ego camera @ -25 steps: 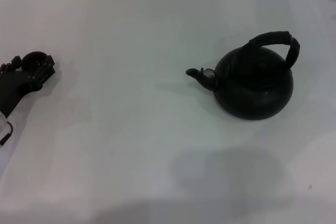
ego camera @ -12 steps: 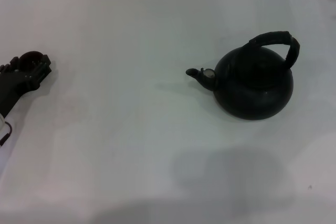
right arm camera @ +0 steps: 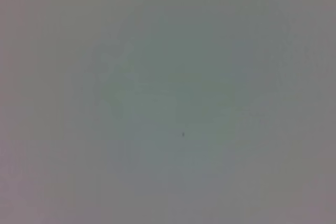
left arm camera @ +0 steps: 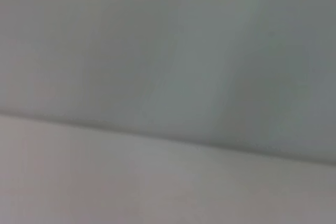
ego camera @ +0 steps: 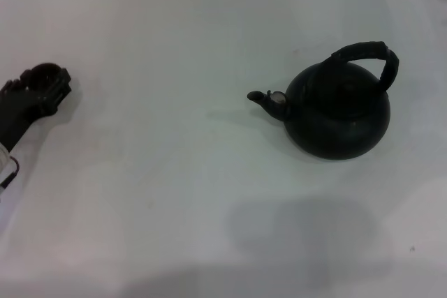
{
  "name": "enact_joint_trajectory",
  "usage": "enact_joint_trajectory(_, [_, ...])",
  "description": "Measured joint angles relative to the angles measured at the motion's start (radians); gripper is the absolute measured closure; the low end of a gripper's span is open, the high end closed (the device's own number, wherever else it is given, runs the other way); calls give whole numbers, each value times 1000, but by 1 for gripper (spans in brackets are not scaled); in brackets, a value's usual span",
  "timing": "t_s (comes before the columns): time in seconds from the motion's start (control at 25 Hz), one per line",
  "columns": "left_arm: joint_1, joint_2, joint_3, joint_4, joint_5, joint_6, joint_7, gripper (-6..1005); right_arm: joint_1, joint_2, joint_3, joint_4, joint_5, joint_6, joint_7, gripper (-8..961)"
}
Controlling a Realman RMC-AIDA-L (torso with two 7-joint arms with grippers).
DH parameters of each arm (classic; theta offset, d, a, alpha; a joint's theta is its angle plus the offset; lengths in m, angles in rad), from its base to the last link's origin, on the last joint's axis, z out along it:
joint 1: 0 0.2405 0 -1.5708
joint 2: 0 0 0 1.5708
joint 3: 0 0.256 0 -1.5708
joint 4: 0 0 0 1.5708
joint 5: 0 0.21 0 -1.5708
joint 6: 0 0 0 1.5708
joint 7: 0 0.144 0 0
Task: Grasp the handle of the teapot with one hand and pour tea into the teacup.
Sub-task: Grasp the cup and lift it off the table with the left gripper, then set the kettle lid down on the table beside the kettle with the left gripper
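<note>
1. We saw a white table (ego camera: 174,193) filling the head view.
2. The black teapot (ego camera: 339,113) sat at right, spout pointing left, its arched handle (ego camera: 370,54) untouched.
3. Our left gripper (ego camera: 42,88) was at the far left edge, seemingly wrapped round the small dark teacup (ego camera: 43,72); we could not tell its grip for certain.
4. Our right gripper was out of sight.

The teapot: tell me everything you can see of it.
The teapot is a round, squat pot, matte black, standing upright on the white table at the robot's right. Its short spout, with a pale metal piece near its base, points toward the robot's left. The handle, a thick black ribbed arch, rises over the top, leaning to the far right side. Nothing touches the pot but the table; no gripper is near it.
</note>
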State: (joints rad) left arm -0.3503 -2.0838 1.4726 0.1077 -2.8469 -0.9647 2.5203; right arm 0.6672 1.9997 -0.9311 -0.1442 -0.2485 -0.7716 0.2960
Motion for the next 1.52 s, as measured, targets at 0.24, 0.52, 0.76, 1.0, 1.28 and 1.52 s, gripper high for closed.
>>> enact_joint_trajectory(0.24, [-11,0,19,35,1,-61,-9,291,0,-3,0,0,0,0,0,104])
enact_joint_trajectory(0.52, [-92,-6,296,57,3,-64,-53,290,9,-2,0,0,0,0,0,105])
enact_joint_trajectory(0.76, [-95,-8,414,73,-2,-62,-93,290,11,-3,0,-1,0,0,0,105])
enact_joint_trajectory(1.0, [-44,-8,441,90,0,-73,-141,291,12,-6,0,-2,0,0,0,105])
enact_joint_trajectory(1.28, [-17,-8,469,113,-3,-64,-137,290,14,-10,0,-5,0,0,-1,105])
enact_joint_trajectory(1.52, [-26,-8,493,117,1,-20,-133,290,7,-7,0,-14,0,0,-2,105])
